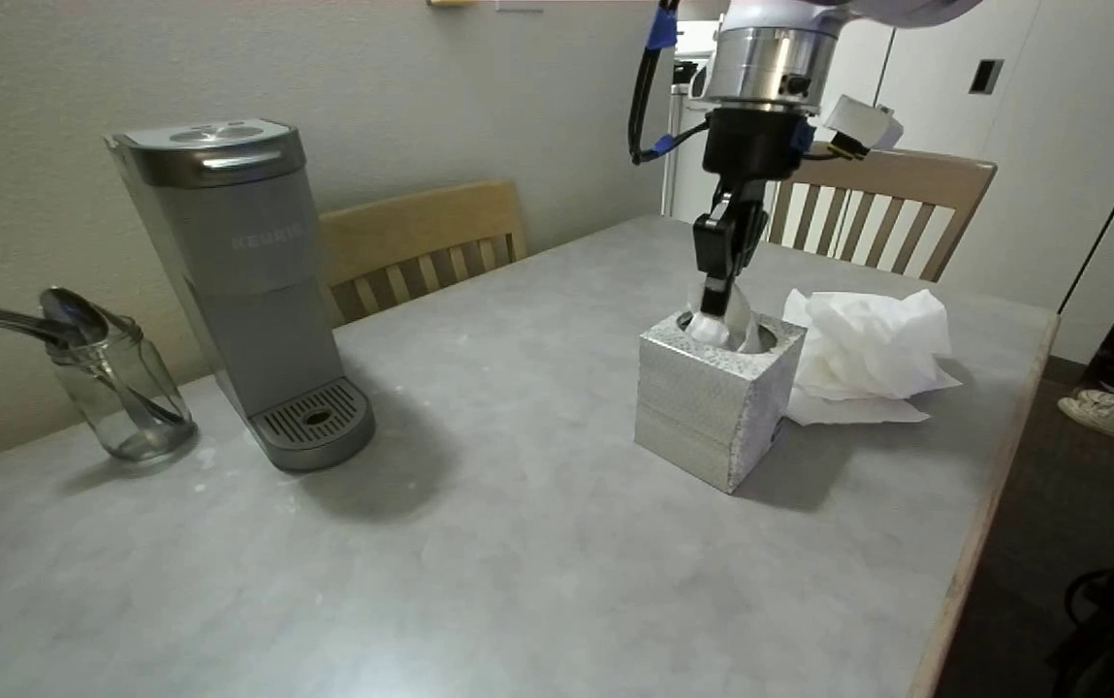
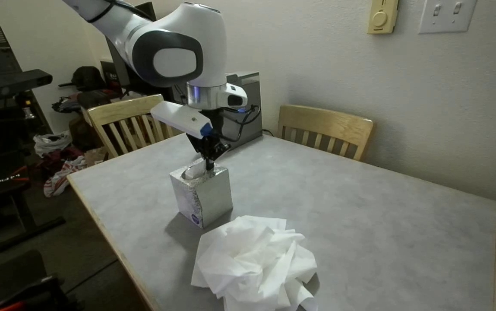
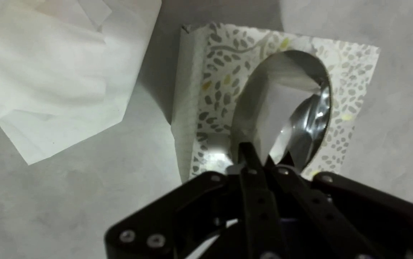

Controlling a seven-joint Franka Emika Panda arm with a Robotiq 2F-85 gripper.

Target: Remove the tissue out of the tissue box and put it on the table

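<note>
The pale grey-white tissue box [image 1: 687, 412] stands upright on the table [image 1: 479, 562], an oval slot in its top. From that slot rises the white tissue [image 1: 709, 331], its lower part still inside the box. Directly above, my gripper [image 1: 716, 299] points down, jaws together and tips at slot level. In the wrist view, the tissue [image 3: 276, 111] narrows toward the gripper [image 3: 264, 160] and runs in between its tips, which are shut on it. In an exterior view, the fingers [image 2: 210, 164] sit at one side of the slot, beside the visible tissue [image 2: 194, 171].
A wide mound of crumpled white tissues [image 2: 256, 263] lies close beside the box, also visible in the wrist view [image 3: 48, 72]. A tall grey coffee machine [image 1: 261, 262] and a glass jar [image 1: 135, 407] with cutlery stand near the wall. Wooden chairs [image 1: 421, 242] surround the table.
</note>
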